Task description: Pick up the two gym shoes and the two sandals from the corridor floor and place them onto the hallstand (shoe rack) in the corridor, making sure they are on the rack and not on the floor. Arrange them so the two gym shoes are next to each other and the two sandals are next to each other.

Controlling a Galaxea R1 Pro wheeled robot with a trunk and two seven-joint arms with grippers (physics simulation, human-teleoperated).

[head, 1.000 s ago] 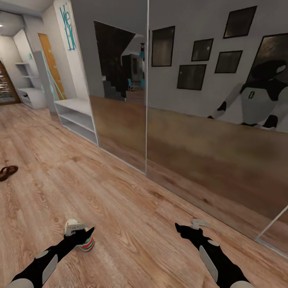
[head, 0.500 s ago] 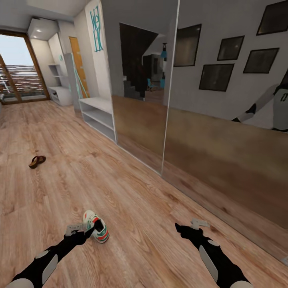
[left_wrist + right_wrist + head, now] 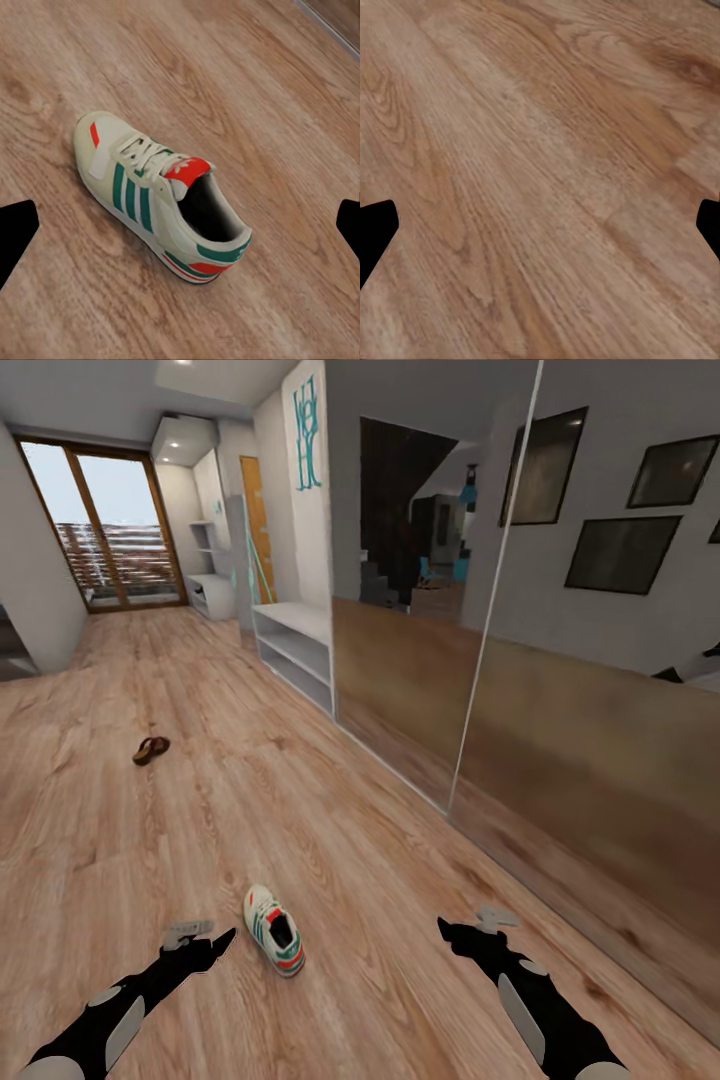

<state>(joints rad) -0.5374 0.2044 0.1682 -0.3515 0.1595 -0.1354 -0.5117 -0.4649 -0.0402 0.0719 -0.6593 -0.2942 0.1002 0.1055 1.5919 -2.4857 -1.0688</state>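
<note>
Flanking corridor floor [image 3: 200, 800]: mirrored wardrobe [image 3: 520, 690], white bench [image 3: 295, 645].

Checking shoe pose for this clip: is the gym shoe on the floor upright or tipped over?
Upright. The gym shoe rests on its sole on the floor, opening and laces facing up.

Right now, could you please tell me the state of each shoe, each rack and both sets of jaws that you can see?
Gym shoe: upright on the floor, not held.
Sandal: on the floor, far from the shoe.
White bench: both bays bare.
Hallstand: at the corridor's far end, too distant to read.
Left gripper: jaws open, holding nothing.
Right gripper: jaws open, holding nothing.
</note>
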